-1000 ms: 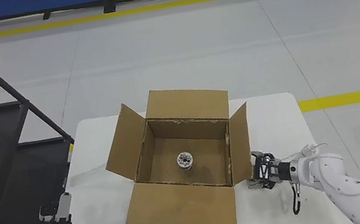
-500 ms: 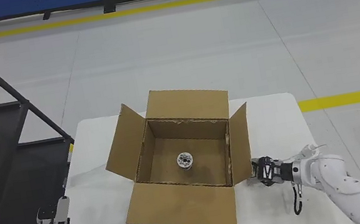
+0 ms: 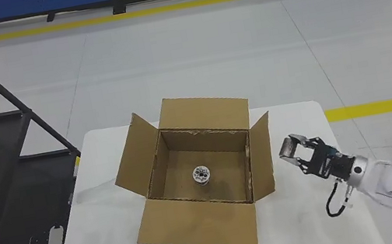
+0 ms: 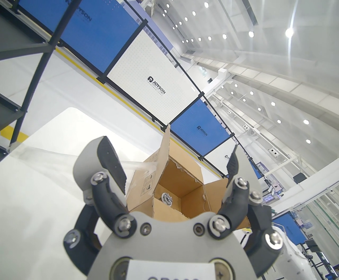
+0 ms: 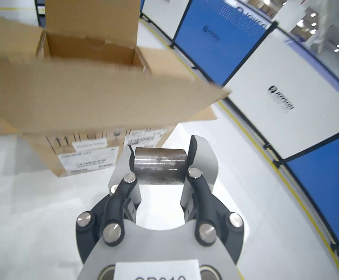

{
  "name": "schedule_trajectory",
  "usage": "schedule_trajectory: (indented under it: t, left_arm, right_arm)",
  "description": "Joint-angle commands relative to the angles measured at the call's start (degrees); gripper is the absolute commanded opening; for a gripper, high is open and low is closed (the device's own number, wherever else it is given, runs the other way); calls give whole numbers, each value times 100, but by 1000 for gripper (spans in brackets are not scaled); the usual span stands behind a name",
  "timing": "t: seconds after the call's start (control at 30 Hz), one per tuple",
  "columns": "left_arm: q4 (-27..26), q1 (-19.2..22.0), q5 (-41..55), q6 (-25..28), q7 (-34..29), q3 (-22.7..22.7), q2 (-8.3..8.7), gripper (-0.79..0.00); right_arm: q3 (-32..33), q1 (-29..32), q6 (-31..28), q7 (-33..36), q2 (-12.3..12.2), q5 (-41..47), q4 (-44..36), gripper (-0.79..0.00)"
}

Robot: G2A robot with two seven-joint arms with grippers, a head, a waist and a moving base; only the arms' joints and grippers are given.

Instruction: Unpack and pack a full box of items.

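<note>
1. The white table [image 3: 109, 208] carries one thing, the cardboard box [image 3: 199, 228], which stands in its middle with all four flaps open.
2. The right gripper [image 5: 160, 151] is above the table, just beside the right flap of the box but not touching it. Its fingers are closed only partly, as far as the load lets them.
3. The left gripper [image 4: 170, 149] is low at the left edge of the table, well apart from the box. Its fingers are spread wide and hold nothing.
4. The metal cylinder [image 5: 159, 165] sits between the right fingers. Its long axis runs from one pad to the other, so I judge the pads press on its flat ends.
5. A small round part [image 3: 201, 174] lies on the bottom of the box, near the middle.
6. The opening of the box lies ahead and to the left of the right fingertips, with the raised right flap between them. The right arm is much nearer. I judge that packing the cylinder means going up over this flap and then down, beside the round part.
</note>
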State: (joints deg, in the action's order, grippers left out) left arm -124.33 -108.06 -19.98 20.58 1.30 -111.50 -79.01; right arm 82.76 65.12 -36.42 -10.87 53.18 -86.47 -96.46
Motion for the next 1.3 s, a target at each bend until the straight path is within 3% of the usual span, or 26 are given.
schedule_trajectory:
  t: [0.0,0.2,0.4,0.63,0.8,0.93,1.27]
  left_arm:
    - [13,-78,78,83,46,-60,-4,0]
    - [107,-344,404,367,219,-320,-22,0]
    - [282,-584,751,694,277,-658,-34,0]
    - [494,-752,1175,1025,215,-1033,-41,0]
    - [598,-823,1448,1185,123,-1235,-47,0]
    - [653,-860,1636,1280,26,-1364,-52,0]
    - [655,-870,1678,1293,-11,-1391,-53,0]
  right_arm:
    - [383,352,198,492,-17,292,-996,-785]
    - [560,727,469,1598,-13,605,-2812,-785]
    - [-753,-76,173,3030,72,370,-3267,-785]
    - [-2946,-2123,563,4499,539,625,-2294,-785]
    - [-4216,-3561,1008,5535,1075,1096,-1002,-785]
    - [-4900,-4380,1278,5986,1527,1686,192,-785]
    - [-4900,-4380,1278,5986,1527,1686,192,-785]
